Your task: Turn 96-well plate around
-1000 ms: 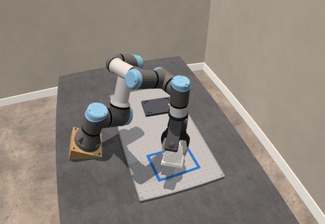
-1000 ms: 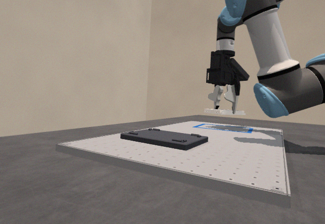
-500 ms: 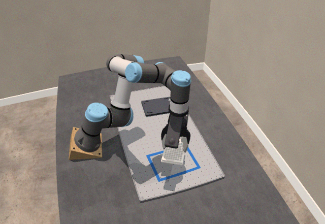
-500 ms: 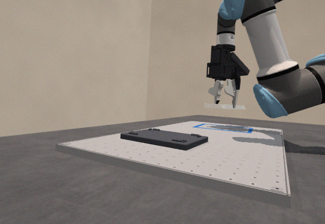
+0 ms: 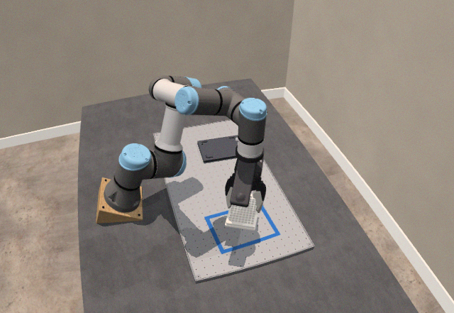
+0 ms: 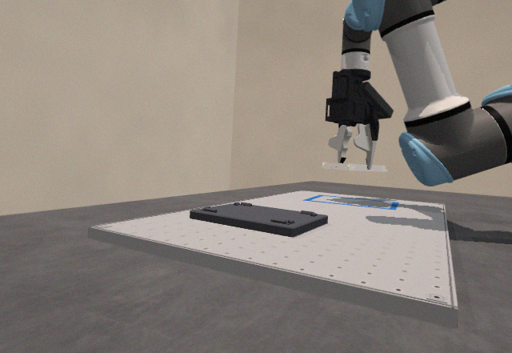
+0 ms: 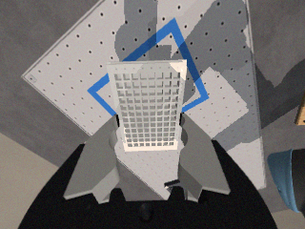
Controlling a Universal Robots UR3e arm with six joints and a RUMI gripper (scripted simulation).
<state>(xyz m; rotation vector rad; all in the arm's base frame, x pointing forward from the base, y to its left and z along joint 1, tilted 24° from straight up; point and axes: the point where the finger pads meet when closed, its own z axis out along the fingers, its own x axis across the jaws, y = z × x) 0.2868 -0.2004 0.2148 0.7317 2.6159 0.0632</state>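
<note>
The white 96-well plate hangs level above the board. My gripper is shut on its two long sides, near the plate's middle. In the wrist view the plate's far end points up the picture; I cannot tell surely which corner is cut. The dark nest N1 holds no plate; its raised corner locators show in the exterior view. In the top view the arm hides its right part. The A1 mark is not readable.
A blue outline is marked on the perforated board, below the held plate. The arm stands on a wooden wedge left of the board in the top view.
</note>
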